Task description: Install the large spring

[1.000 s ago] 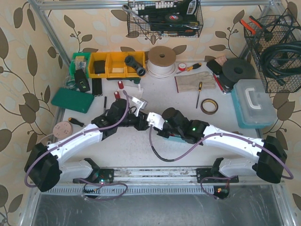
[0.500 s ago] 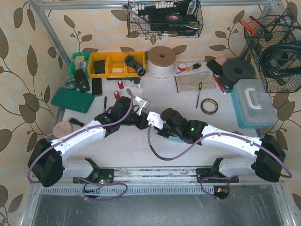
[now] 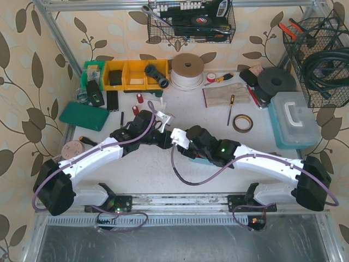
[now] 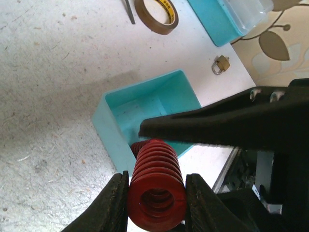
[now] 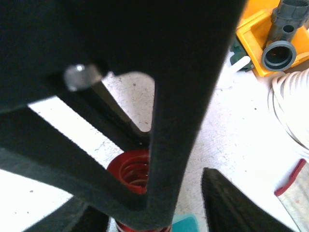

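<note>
A large red coil spring lies end-on between the pads of my left gripper, which is shut on it. It hangs over the near corner of a teal bin. A black finger of my right gripper crosses just above the spring. In the right wrist view the spring shows behind the left gripper's black finger; my right gripper stands open, with a gap between the spring and its right finger. From above, both grippers meet mid-table and hide the spring.
A brown tape roll, a screwdriver and a teal toolbox lie to the right. Yellow bins, a white cord spool and a green case sit at the back and left. A padlock lies beyond the bin.
My left gripper has closed on the spring and its arm has reached slightly farther forward. The right gripper's jaws, shut before, have come apart.
</note>
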Action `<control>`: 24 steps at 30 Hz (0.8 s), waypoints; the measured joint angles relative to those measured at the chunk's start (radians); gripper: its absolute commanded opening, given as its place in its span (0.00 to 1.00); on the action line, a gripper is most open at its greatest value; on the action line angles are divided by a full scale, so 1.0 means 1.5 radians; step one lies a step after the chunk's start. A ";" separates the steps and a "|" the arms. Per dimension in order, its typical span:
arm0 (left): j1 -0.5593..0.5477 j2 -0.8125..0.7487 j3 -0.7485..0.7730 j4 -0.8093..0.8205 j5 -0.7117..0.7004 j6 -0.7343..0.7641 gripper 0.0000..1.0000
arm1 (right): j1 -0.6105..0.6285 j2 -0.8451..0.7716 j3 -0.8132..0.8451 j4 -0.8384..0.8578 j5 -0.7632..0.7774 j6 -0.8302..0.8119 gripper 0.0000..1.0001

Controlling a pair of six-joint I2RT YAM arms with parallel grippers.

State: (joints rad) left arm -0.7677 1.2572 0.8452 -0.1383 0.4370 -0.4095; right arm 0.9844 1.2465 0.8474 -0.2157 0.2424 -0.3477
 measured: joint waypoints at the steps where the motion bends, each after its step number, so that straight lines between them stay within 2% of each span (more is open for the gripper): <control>1: 0.000 0.000 0.003 -0.008 -0.003 -0.006 0.00 | 0.001 -0.001 0.000 0.002 0.004 -0.003 0.60; 3: -0.004 0.000 0.008 -0.025 -0.011 -0.019 0.00 | 0.003 -0.003 -0.002 0.007 0.014 -0.011 0.65; 5: -0.005 0.000 0.013 -0.039 -0.021 -0.030 0.00 | 0.005 -0.009 -0.006 0.013 0.020 -0.019 0.76; 7: -0.005 0.000 0.020 -0.058 -0.038 -0.036 0.00 | 0.006 -0.022 -0.013 0.018 0.024 -0.027 0.83; 9: -0.005 -0.001 0.030 -0.077 -0.058 -0.039 0.00 | 0.006 -0.040 -0.023 0.020 0.026 -0.028 0.97; 10: -0.004 -0.002 0.035 -0.087 -0.070 -0.040 0.00 | 0.006 -0.053 -0.029 0.019 0.026 -0.030 1.00; 18: -0.002 -0.015 0.114 -0.170 -0.179 -0.014 0.00 | 0.003 -0.144 -0.043 0.017 0.018 0.004 1.00; 24: 0.016 -0.007 0.186 -0.227 -0.286 0.040 0.00 | -0.032 -0.164 -0.039 0.028 0.119 0.069 0.99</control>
State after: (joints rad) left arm -0.7444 1.2469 1.1244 -0.4793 0.0082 -0.3496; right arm 0.9367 1.0000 0.7883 -0.1741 0.4210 -0.2443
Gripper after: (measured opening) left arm 0.299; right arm 0.992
